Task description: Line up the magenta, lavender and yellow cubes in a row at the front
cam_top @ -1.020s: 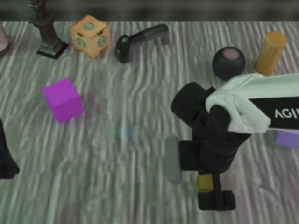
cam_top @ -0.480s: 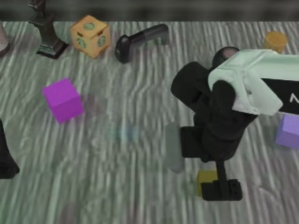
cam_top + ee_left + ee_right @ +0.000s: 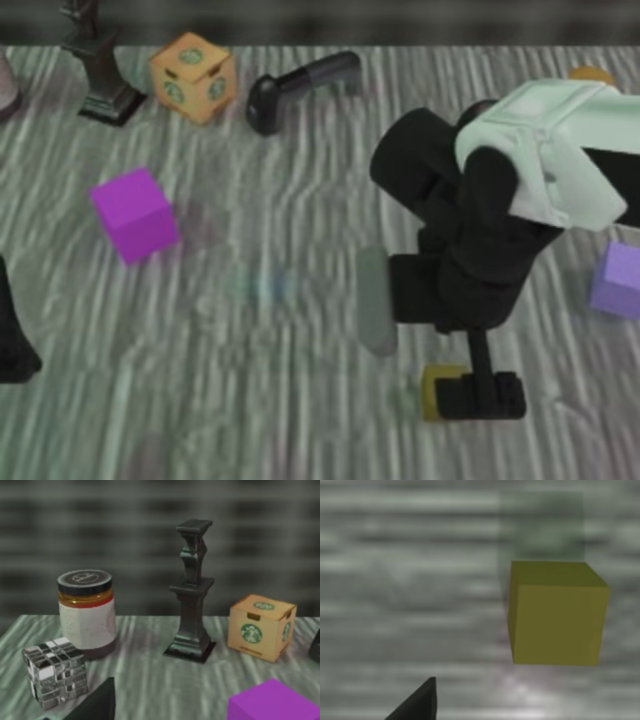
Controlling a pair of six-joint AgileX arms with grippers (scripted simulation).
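Note:
The small yellow cube (image 3: 436,390) rests on the table near the front, right of centre, and it fills much of the right wrist view (image 3: 555,612). My right gripper (image 3: 487,397) is just to its right, open and holding nothing; only one fingertip (image 3: 417,702) shows at the wrist view's edge. The magenta cube (image 3: 135,213) stands alone at the middle left and is also in the left wrist view (image 3: 275,702). At the right edge the lavender cube (image 3: 618,280) is partly out of view. My left gripper (image 3: 10,335) stays parked at the left edge, open.
Along the back stand a dark statuette (image 3: 98,70), an orange cube with green round marks (image 3: 193,77) and a black handled tool (image 3: 300,88). A yellow-orange cylinder (image 3: 592,73) peeks out behind my right arm. A jar (image 3: 87,612) and a mirrored puzzle cube (image 3: 56,672) stand at the far left.
My right gripper has let go of the yellow cube, which now lies on the table. The gripper and arm have drawn away to the right and toward the back. The left arm has not moved.

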